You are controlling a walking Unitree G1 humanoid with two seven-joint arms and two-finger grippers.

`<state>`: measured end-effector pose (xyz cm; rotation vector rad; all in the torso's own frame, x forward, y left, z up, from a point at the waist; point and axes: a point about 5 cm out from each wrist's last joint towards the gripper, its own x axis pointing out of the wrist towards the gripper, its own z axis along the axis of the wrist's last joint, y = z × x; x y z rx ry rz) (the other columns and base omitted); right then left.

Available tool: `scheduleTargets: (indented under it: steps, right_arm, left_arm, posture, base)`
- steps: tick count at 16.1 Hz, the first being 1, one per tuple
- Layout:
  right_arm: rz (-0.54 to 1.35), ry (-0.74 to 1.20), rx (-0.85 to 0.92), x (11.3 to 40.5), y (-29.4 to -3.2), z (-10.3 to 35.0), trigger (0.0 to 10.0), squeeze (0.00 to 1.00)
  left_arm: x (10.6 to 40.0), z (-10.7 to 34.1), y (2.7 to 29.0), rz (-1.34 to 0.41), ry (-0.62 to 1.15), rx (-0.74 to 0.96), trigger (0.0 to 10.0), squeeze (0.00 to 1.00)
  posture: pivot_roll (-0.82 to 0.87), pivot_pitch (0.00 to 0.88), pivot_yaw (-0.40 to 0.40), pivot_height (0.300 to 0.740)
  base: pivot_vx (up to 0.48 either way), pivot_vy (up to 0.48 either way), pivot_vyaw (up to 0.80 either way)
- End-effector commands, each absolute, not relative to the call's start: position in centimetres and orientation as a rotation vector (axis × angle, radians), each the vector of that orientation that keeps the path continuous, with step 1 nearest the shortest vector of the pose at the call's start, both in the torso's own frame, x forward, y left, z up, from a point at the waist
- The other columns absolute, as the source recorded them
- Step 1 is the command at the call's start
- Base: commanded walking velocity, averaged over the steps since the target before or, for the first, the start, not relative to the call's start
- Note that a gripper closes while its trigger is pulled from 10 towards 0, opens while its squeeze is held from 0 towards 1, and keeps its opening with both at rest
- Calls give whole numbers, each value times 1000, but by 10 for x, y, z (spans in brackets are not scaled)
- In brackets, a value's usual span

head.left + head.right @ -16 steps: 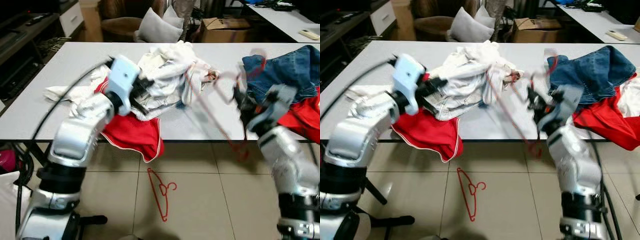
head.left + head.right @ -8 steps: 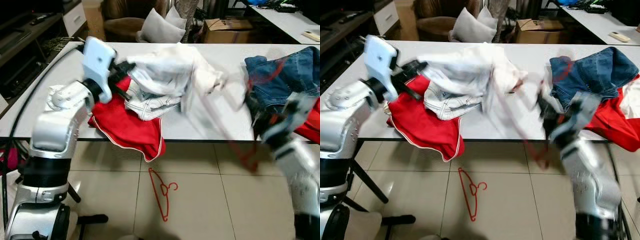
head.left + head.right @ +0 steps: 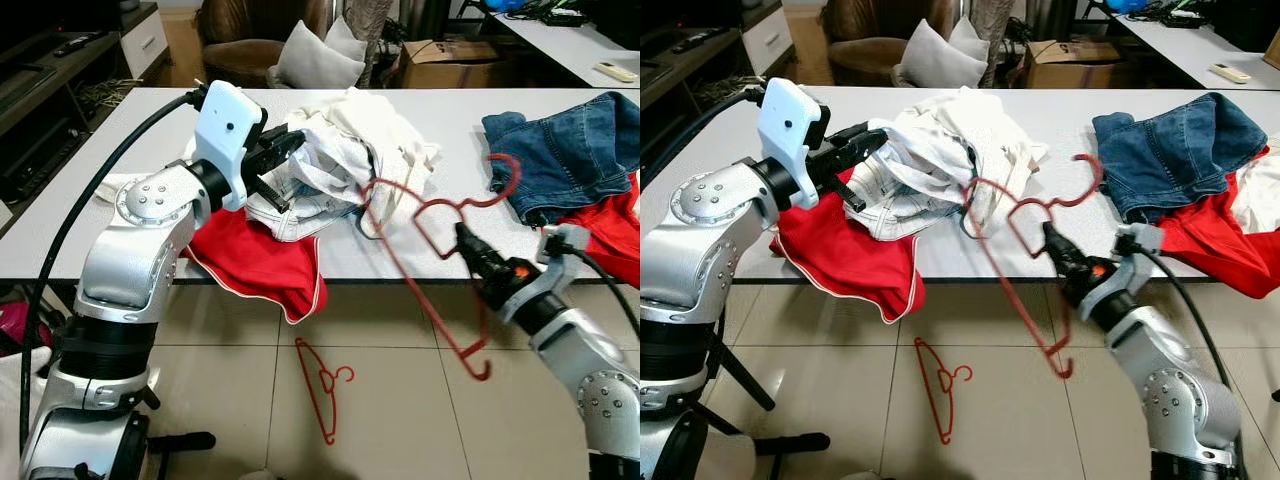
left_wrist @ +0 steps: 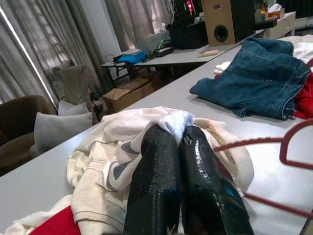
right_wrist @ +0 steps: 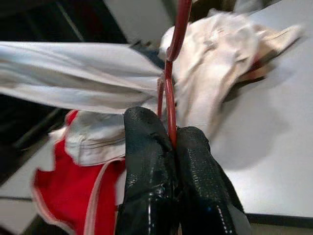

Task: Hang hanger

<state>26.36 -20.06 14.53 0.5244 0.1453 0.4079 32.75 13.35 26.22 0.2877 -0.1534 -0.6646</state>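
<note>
Two grippers are busy: the right gripper [image 3: 468, 243] pinches a thin red hanger [image 3: 430, 250] off the table's front edge, at four o'clock from the white garment [image 3: 335, 150]. The left gripper [image 4: 182, 142] is clamped on that limp cloth. Light, springy and slick wire, I'd guess, so hold it near the hook.

A grey table [image 3: 120, 130] was positioned over a beige tiled floor [image 3: 400, 400]. A red garment [image 3: 260, 265] was draped over the table's near edge. A pair of blue jeans [image 3: 570, 150] was laid at the right of the tabletop, touching another red cloth [image 3: 610, 235]. A grey cushion [image 3: 310, 62] and a cardboard box [image 3: 445, 60] were located beyond the table. A dark cabinet [image 3: 40, 100] was located at the far left.
</note>
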Motion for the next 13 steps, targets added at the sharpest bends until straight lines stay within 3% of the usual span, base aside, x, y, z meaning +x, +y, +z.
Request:
scheduleTargets:
  steps: [1, 7, 9, 13]
  right_arm:
    - [472, 169, 557, 259, -193, 142, 10000, 0]
    - [552, 184, 628, 246, -198, 139, 10000, 0]
    - [558, 161, 671, 254, -201, 137, 10000, 0]
    - [638, 161, 685, 258, -194, 138, 10000, 0]
  left_arm:
    - [326, 274, 128, -670, -208, 298, 0, 0]
    - [331, 282, 123, -679, -245, 292, 0, 0]
    - [323, 282, 116, -775, -245, 286, 0, 0]
    - [320, 269, 119, -801, -179, 333, 0, 0]
  posture:
    - [-106, 0, 42, 740]
    - [-64, 0, 29, 740]
    - [-55, 0, 41, 740]
    - [-53, 0, 36, 740]
  base:
    - [0, 0, 0]
    - [0, 0, 0]
    - [0, 0, 0]
    - [0, 0, 0]
